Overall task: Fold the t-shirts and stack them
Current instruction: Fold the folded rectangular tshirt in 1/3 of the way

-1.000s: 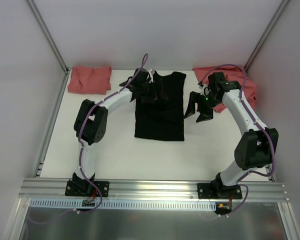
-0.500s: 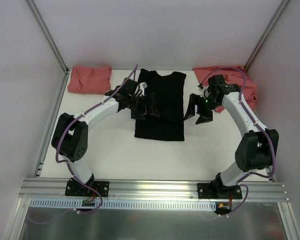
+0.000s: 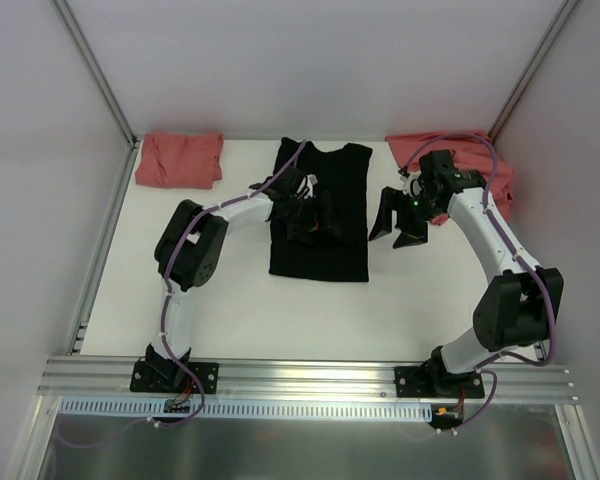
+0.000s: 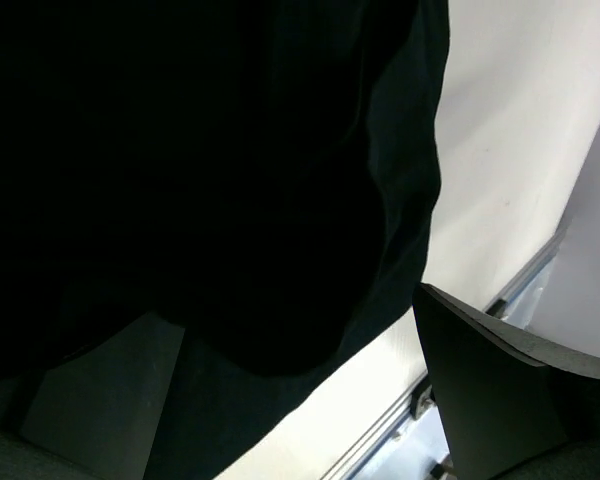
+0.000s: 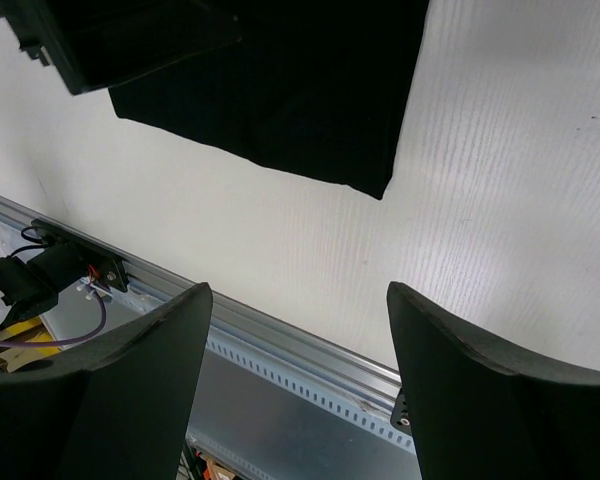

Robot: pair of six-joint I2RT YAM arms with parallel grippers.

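- The black t-shirt [image 3: 325,255] lies flat in the middle of the white table [image 3: 240,310], with its neck toward the far wall. It has not moved.
- A left red t-shirt [image 3: 180,158] sits in the far left corner, well apart from the black one. A right red t-shirt [image 3: 500,178] sits in the far right corner, and the right arm hides part of it. Both lie as they did before.
- The left fingers [image 3: 315,215] are now over the middle of the black t-shirt. A second ago they were up near the neck.
- In the left wrist view we see them wide apart with nothing between them but the cloth below. We cannot tell if they touch it.
- The left arm [image 3: 195,245] has changed shape. Half a second ago its elbow stuck out low and to the left. Now the elbow is pulled in and higher up.
- The right fingers [image 3: 398,226] hang just beside the black t-shirt's right edge, over bare table. They are apart and hold nothing.
- The right arm [image 3: 500,240] bends in from the right side and has hardly moved.
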